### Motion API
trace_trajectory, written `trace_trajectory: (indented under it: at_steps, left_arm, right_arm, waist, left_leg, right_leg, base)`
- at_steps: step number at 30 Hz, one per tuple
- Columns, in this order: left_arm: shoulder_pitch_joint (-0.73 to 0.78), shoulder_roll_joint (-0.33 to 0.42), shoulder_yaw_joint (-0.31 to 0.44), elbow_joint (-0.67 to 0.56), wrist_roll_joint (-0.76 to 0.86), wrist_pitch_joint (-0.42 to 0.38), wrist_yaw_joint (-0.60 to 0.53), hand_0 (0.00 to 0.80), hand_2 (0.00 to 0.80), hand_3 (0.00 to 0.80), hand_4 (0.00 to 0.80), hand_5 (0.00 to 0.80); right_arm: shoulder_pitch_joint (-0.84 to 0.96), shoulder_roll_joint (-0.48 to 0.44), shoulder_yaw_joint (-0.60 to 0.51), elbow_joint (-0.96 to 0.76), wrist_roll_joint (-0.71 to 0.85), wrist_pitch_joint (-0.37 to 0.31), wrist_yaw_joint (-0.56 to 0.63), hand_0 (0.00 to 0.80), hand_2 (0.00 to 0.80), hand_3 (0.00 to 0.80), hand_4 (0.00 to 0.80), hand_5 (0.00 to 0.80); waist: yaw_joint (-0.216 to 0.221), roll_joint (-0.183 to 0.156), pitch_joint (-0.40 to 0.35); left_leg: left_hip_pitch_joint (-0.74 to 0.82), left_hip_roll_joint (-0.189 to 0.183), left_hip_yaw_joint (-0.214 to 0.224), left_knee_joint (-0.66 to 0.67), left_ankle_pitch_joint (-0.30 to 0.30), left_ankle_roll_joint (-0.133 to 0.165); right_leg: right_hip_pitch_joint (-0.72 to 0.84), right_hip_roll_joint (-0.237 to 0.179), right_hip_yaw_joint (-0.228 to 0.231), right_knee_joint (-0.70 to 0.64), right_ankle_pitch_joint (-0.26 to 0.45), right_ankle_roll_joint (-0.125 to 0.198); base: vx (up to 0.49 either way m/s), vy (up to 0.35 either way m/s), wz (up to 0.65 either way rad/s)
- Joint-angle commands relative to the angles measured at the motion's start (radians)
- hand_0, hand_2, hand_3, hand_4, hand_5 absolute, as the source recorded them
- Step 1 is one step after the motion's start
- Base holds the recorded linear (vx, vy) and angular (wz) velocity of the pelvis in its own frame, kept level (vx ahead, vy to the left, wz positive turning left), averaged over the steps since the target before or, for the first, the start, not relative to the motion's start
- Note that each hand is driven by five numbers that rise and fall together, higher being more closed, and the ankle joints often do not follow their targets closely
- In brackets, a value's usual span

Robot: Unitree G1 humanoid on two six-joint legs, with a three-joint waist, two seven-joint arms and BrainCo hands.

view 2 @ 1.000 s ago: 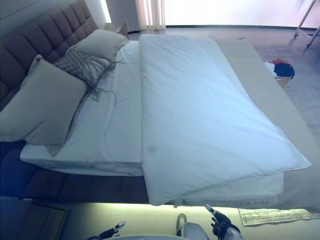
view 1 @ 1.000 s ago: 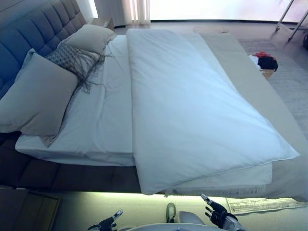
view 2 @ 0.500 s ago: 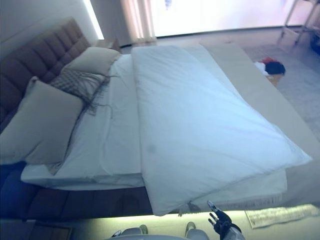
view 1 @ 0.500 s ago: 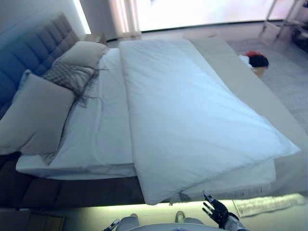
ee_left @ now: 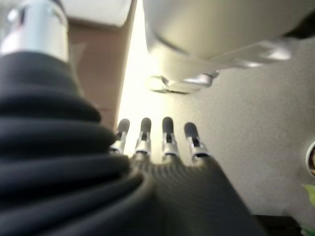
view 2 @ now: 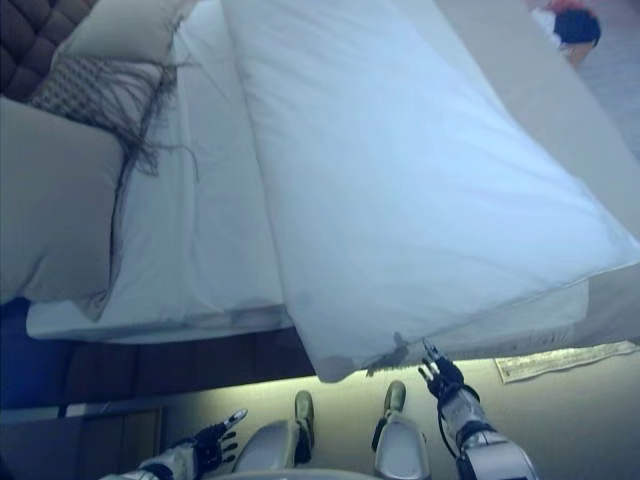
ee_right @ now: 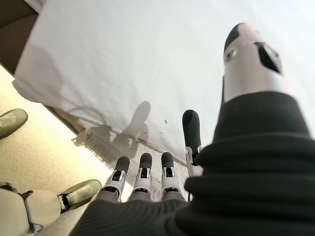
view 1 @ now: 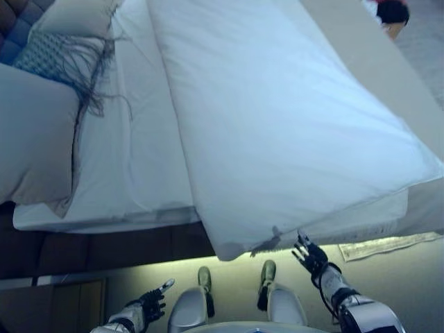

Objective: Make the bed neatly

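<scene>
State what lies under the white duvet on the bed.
Under the duvet a white sheet shows on the pillow side, and a fringed layer's edge shows below its near corner. Whatever lies beneath its middle is covered.

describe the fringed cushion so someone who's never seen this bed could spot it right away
Start at the tufted headboard at the head of the bed. Against it lie three pillows in a row; the fringed cushion is the middle one, between a large plain pillow and a smaller plain pillow. Only it has a woven pattern and long dark tassels trailing onto the white sheet.
</scene>
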Motion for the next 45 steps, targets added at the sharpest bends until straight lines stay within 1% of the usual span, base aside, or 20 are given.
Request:
trace_trajectory:
  at_steps: [1,8,13,16,22,23,24,27,32,34,36,38,41,45]
  left_arm:
    - [-0.037,-0.001,-0.045,0.007,-0.07,-0.035,-0.017,0.0,0.0,0.0,0.0,0.0]
    - [-0.137,0.029,-0.066,-0.013,-0.148,-0.024,-0.004,0.0,0.0,0.0,0.0,0.0]
    - [-0.184,0.043,-0.071,-0.034,-0.172,-0.012,0.011,0.0,0.0,0.0,0.0,0.0]
    - [-0.203,0.05,-0.07,-0.041,-0.189,-0.013,0.009,0.0,0.0,0.0,0.0,0.0]
    - [-0.235,0.06,-0.083,-0.063,-0.231,-0.016,0.017,0.0,0.0,0.0,0.0,0.0]
    - [-0.241,0.06,-0.082,-0.069,-0.236,-0.016,0.019,0.0,0.0,0.0,0.0,0.0]
    - [-0.244,0.059,-0.085,-0.073,-0.245,-0.02,0.02,0.0,0.0,0.0,0.0,0.0]
    - [-0.25,0.056,-0.093,-0.086,-0.267,-0.022,0.027,0.0,0.0,0.0,0.0,0.0]
    - [-0.241,0.058,-0.096,-0.104,-0.3,-0.009,0.045,0.0,0.0,0.0,0.0,0.0]
    - [-0.226,0.057,-0.084,-0.109,-0.339,-0.014,0.052,0.0,0.0,0.0,0.0,0.0]
    - [-0.214,0.058,-0.074,-0.116,-0.341,-0.015,0.06,0.0,0.0,0.0,0.0,0.0]
    - [-0.195,0.064,-0.065,-0.12,-0.324,-0.018,0.056,0.0,0.0,0.0,0.0,0.0]
    - [-0.171,0.072,-0.062,-0.126,-0.319,-0.027,0.043,0.0,0.0,0.0,0.0,0.0]
    - [-0.134,0.079,-0.057,-0.128,-0.315,-0.047,0.022,0.0,0.0,0.0,0.0,0.0]
  right_arm:
    - [-0.039,-0.025,-0.019,0.012,0.047,0.035,-0.045,0.0,0.0,0.0,0.0,0.0]
    - [-0.162,-0.083,-0.013,0.04,0.129,0.075,-0.111,0.0,0.0,0.0,0.0,0.0]
    - [-0.216,-0.127,-0.021,0.067,0.145,0.104,-0.14,0.0,0.0,0.0,0.0,0.0]
    - [-0.234,-0.145,-0.021,0.074,0.155,0.103,-0.14,0.0,0.0,0.0,0.0,0.0]
    - [-0.265,-0.182,-0.017,0.068,0.175,0.107,-0.119,0.0,0.0,0.0,0.0,0.0]
    - [-0.271,-0.19,-0.018,0.065,0.179,0.104,-0.11,0.0,0.0,0.0,0.0,0.0]
    - [-0.276,-0.197,-0.017,0.062,0.182,0.097,-0.098,0.0,0.0,0.0,0.0,0.0]
    - [-0.304,-0.22,-0.015,0.051,0.177,0.085,-0.076,0.0,0.0,0.0,0.0,0.0]
    - [-0.383,-0.276,-0.003,0.032,0.182,0.087,-0.064,0.0,0.0,0.0,0.0,0.0]
    - [-0.431,-0.309,0.0,0.025,0.18,0.1,-0.072,0.0,0.0,0.0,0.0,0.0]
    - [-0.468,-0.333,0.002,0.024,0.179,0.107,-0.077,0.0,0.0,0.0,0.0,0.0]
    - [-0.508,-0.362,0.006,0.02,0.187,0.111,-0.076,0.0,0.0,0.0,0.0,0.0]
    - [-0.573,-0.4,0.017,0.01,0.196,0.119,-0.082,0.0,0.0,0.0,0.0,0.0]
    - [-0.643,-0.425,0.035,0.002,0.182,0.124,-0.077,0.0,0.0,0.0,0.0,0.0]
  waist:
    - [0.005,-0.03,0.024]
    - [0.014,-0.018,0.1]
    - [0.026,-0.008,0.123]
    - [0.026,-0.002,0.133]
    - [0.022,0.004,0.149]
    - [0.023,0.006,0.153]
    - [0.027,0.009,0.153]
    - [0.036,0.015,0.157]
    - [0.057,0.014,0.149]
    - [0.068,0.014,0.142]
    - [0.076,0.015,0.137]
    - [0.085,0.018,0.134]
    - [0.098,0.019,0.129]
    - [0.116,0.015,0.128]
  left_leg:
    - [-0.103,0.049,0.01,0.115,-0.014,-0.028]
    - [-0.241,0.036,-0.004,0.156,-0.006,-0.021]
    - [-0.303,0.019,-0.009,0.147,0.008,-0.011]
    - [-0.339,0.009,-0.011,0.163,0.006,-0.005]
    - [-0.426,0.011,-0.019,0.232,-0.002,-0.002]
    - [-0.448,0.012,-0.023,0.254,-0.007,0.001]
    - [-0.459,0.015,-0.033,0.278,-0.037,-0.002]
    - [-0.514,0.013,-0.044,0.336,-0.057,0.009]
    - [-0.635,0.015,-0.077,0.469,-0.099,0.028]
    - [-0.696,0.016,-0.089,0.543,-0.122,0.039]
    - [-0.74,0.016,-0.097,0.591,-0.137,0.045]
    - [-0.783,0.016,-0.106,0.631,-0.144,0.048]
    - [-0.828,0.01,-0.114,0.66,-0.142,0.051]
    - [-0.868,0.007,-0.126,0.699,-0.139,0.055]
  right_leg:
    - [-0.062,-0.057,0.079,0.019,-0.007,0.06]
    - [-0.206,-0.057,0.092,0.085,-0.009,0.055]
    - [-0.274,-0.052,0.098,0.097,-0.003,0.061]
    - [-0.31,-0.05,0.102,0.106,0.002,0.059]
    - [-0.392,-0.055,0.113,0.173,-0.011,0.048]
    - [-0.414,-0.058,0.117,0.198,-0.018,0.044]
    - [-0.429,-0.057,0.127,0.232,-0.051,0.05]
    - [-0.485,-0.066,0.136,0.311,-0.08,0.042]
    - [-0.599,-0.075,0.158,0.471,-0.13,0.013]
    - [-0.652,-0.077,0.165,0.553,-0.155,-0.005]
    - [-0.693,-0.079,0.17,0.605,-0.172,-0.014]
    - [-0.734,-0.078,0.175,0.654,-0.185,-0.023]
    - [-0.776,-0.074,0.174,0.693,-0.195,-0.032]
    - [-0.813,-0.078,0.17,0.737,-0.197,-0.038]
  base:
    - [-0.148,0.016,0.07]
    - [-0.118,0.005,0.06]
    - [-0.08,0.005,0.02]
    - [-0.068,0.012,-0.01]
    - [-0.065,0.006,0.03]
    - [0.008,-0.005,0.06]
    - [-0.005,-0.008,0.09]
    - [-0.042,-0.012,0.09]
    - [-0.053,-0.037,0.08]
    - [-0.009,-0.049,0.1]
    - [0.016,-0.057,0.07]
    - [0.024,-0.055,0.14]
    - [0.014,-0.032,0.17]
    - [0.014,-0.016,0.04]
